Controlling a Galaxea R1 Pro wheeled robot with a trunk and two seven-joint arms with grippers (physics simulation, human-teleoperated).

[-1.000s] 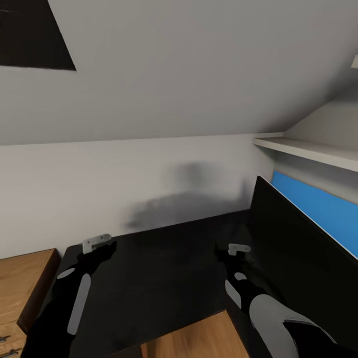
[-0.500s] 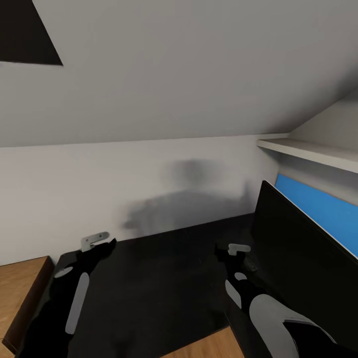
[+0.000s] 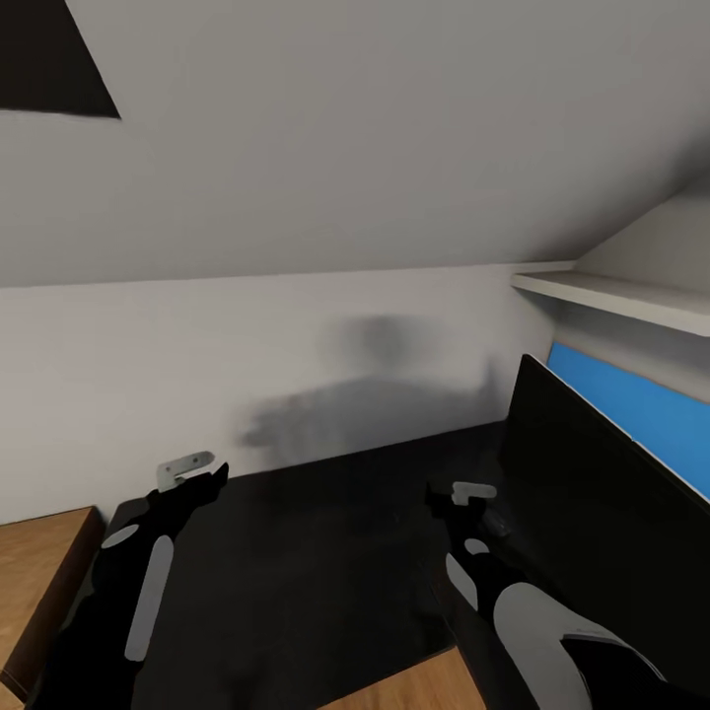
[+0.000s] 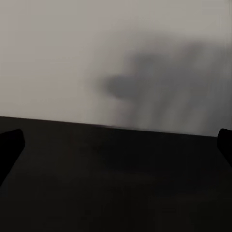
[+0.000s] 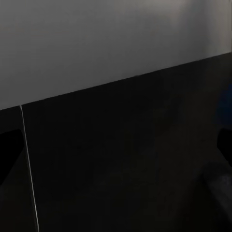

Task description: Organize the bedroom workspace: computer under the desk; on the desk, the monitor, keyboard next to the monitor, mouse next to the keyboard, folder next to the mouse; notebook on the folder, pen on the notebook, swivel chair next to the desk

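Observation:
The desk point(image 3: 316, 552), with its glossy black top, lies right below me against the white wall. On its right part stands the monitor point(image 3: 592, 493), black screen turned my way at a slant. My left gripper point(image 3: 187, 471) hovers over the desk's left end; in the left wrist view its dark fingertips point(image 4: 9, 145) sit far apart with only desk top point(image 4: 116, 193) between them. My right gripper point(image 3: 471, 493) hangs just left of the monitor, open, over bare desk top point(image 5: 125, 159). Keyboard, mouse, folder, notebook, pen, computer and swivel chair are out of view.
A light-wood cabinet point(image 3: 39, 562) adjoins the desk's left end. Wood floor point(image 3: 404, 690) shows at the desk's near edge. A blue wall panel point(image 3: 641, 414) and a white shelf point(image 3: 611, 294) sit behind the monitor. The sloped ceiling carries a dark skylight point(image 3: 49, 59).
The whole picture has shifted, so the camera has moved: the cabinet slid left and the desk fills more of the view. My left gripper sits a little higher. The right one is unchanged.

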